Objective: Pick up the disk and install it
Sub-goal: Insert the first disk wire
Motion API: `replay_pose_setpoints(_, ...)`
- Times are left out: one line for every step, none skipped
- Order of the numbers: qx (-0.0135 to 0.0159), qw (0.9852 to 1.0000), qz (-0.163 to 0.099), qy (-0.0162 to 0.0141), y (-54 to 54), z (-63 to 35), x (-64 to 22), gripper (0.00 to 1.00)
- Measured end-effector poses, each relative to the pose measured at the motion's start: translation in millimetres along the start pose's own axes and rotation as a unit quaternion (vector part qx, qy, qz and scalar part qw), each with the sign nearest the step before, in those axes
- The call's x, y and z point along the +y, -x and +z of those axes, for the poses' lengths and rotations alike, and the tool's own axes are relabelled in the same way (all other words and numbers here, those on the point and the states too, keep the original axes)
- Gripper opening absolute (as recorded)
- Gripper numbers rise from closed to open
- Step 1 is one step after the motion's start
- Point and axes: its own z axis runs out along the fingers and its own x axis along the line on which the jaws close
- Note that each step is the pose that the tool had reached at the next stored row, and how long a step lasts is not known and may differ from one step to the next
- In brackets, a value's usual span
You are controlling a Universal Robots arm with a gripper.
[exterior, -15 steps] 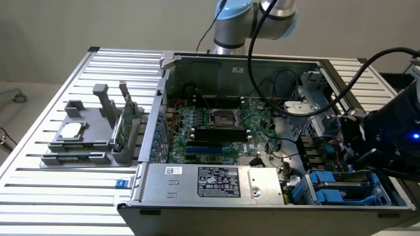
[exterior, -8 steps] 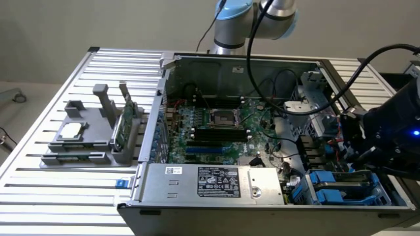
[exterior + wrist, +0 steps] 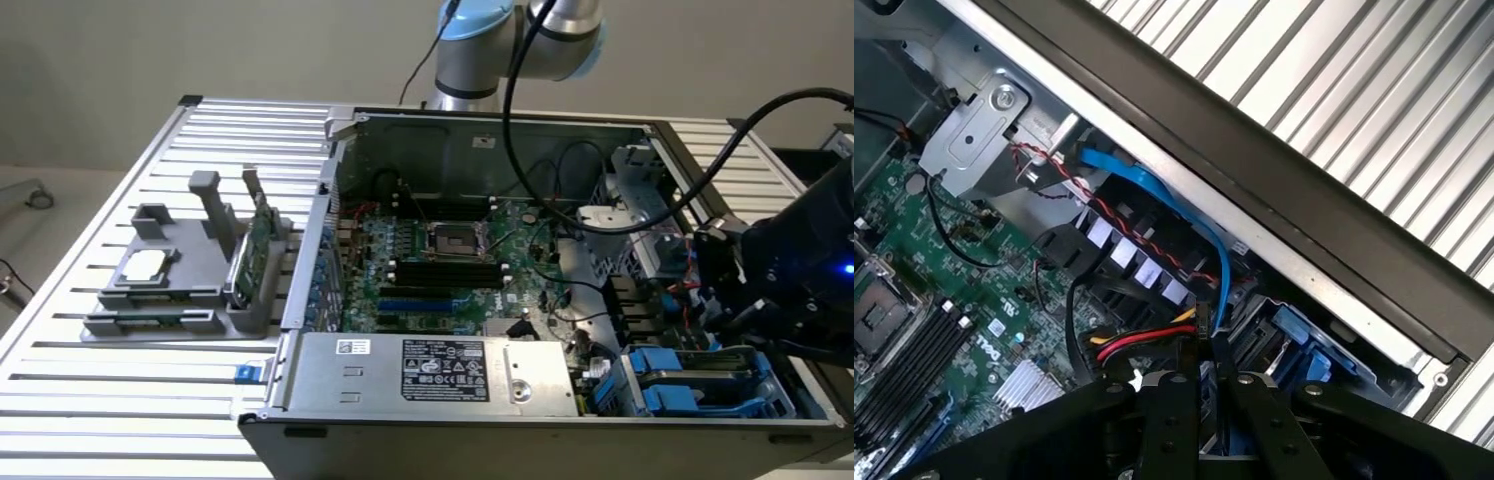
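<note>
Slatted aluminium table [image 3: 80,400] against a plain grey wall. An open computer case [image 3: 534,425] lies on its side on it, so you look straight down onto the green motherboard [image 3: 441,260]. The power supply [image 3: 427,370], with its printed label, sits along the near wall of the case. Over on the exterior view's left there's a grey fixture [image 3: 174,300] on the table. It holds a small silver chip [image 3: 144,265] lying flat and a green card [image 3: 254,265] standing on edge, both well apart from the case's far corner.

The arm [image 3: 521,40] rises behind the case, and black cables loop across to the gripper [image 3: 734,315], which hangs over the case's corner on the exterior view's right. The disk [image 3: 701,375] is down in the drive bay in that same corner, blue carrier around it, beside the power supply and close under the gripper.

In the wrist view the gripper [image 3: 1206,375] has its fingers drawn in close, barely a slit between them. The tips sit in the cable tangle just beside the blue carrier of the disk [image 3: 1299,345]. Honestly can't tell whether they touch it or pinch anything. A blue cable [image 3: 1154,190] curves along the case wall to that spot, red and yellow wires [image 3: 1139,343] run in next to the fingers, and a little silver heatsink [image 3: 1029,385] sits on the board nearby.
</note>
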Motion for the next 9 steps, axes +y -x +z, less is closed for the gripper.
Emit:
replay_pose_setpoints(0.0, 1.0, 0.002, -0.0002, 0.0, -0.2, 0.0, 0.16)
replay_pose_setpoints(0.0005, 1.0, 0.006, -0.0013, 0.1, -0.5, 0.0, 0.16)
replay_pose_setpoints(0.0008, 0.9999, 0.01, -0.0021, 0.0, -0.6, 0.0, 0.16)
replay_pose_setpoints(0.0009, 0.9999, 0.015, -0.0028, 0.0, -0.8, 0.0, 0.16)
replay_pose_setpoints(0.0011, 0.9998, 0.02, -0.0037, 0.1, -1.1, 0.1, 0.16)
replay_pose_setpoints(0.0012, 0.9997, 0.025, -0.0046, 0.1, -1.4, 0.2, 0.16)
replay_pose_setpoints(0.0013, 0.9996, 0.029, -0.0054, 0.0, -1.6, 0.2, 0.16)
replay_pose_setpoints(0.0015, 0.9994, 0.034, -0.0062, 0.0, -1.8, 0.2, 0.16)
replay_pose_setpoints(0.0017, 0.9992, 0.038, -0.007, 0.0, -2.1, 0.3, 0.16)
